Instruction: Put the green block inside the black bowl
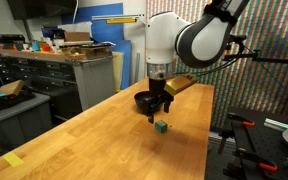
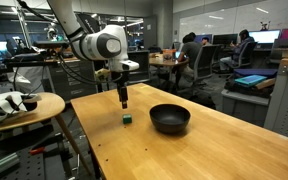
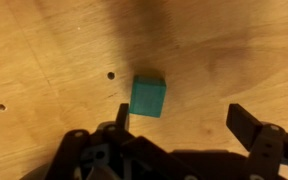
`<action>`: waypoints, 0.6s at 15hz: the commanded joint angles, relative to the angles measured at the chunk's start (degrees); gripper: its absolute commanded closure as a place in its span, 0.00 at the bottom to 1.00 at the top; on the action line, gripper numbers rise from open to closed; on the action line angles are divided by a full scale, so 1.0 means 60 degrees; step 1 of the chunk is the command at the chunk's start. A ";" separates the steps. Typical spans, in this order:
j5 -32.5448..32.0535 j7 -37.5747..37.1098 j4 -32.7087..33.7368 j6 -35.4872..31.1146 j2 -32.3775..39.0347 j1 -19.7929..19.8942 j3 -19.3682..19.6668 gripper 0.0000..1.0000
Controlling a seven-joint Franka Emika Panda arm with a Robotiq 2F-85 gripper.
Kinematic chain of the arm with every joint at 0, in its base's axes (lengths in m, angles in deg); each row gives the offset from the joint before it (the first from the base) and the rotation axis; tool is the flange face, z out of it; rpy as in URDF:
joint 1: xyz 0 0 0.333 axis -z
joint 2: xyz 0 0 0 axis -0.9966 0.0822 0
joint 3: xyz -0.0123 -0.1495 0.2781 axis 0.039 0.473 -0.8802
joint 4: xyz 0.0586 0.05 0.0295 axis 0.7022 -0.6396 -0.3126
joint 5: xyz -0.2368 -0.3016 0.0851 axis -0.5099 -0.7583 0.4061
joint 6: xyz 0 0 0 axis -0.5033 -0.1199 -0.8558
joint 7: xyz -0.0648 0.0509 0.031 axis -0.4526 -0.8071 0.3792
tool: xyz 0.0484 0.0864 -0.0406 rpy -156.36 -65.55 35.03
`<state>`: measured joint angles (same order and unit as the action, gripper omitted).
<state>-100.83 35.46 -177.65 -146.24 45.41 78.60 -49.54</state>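
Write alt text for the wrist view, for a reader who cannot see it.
A small green block lies on a wooden table, seen from above, just ahead of the open gripper. The dark fingers rise from the bottom edge, spread wide, with the block much nearer one of them and not gripped.

I have the arm (image 2: 96, 45) bent over, wrist (image 2: 120, 74) pointing straight down, and my tool (image 3: 184, 118) hangs with both fingers (image 3: 246, 122) spread wide apart.

Wood table (image 2: 219, 150), office desks (image 2: 252, 84) bkgd
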 commanded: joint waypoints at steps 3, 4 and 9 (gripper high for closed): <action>0.0715 0.0331 0.0736 -0.0062 0.0996 -0.0608 0.0698 0.00; 0.0784 0.0268 0.0721 -0.0098 0.1031 -0.0681 0.0787 0.00; 0.1181 0.0261 0.0660 -0.0120 0.1116 -0.0832 0.0990 0.00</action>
<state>-96.15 35.94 -174.33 -146.50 51.61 75.02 -44.99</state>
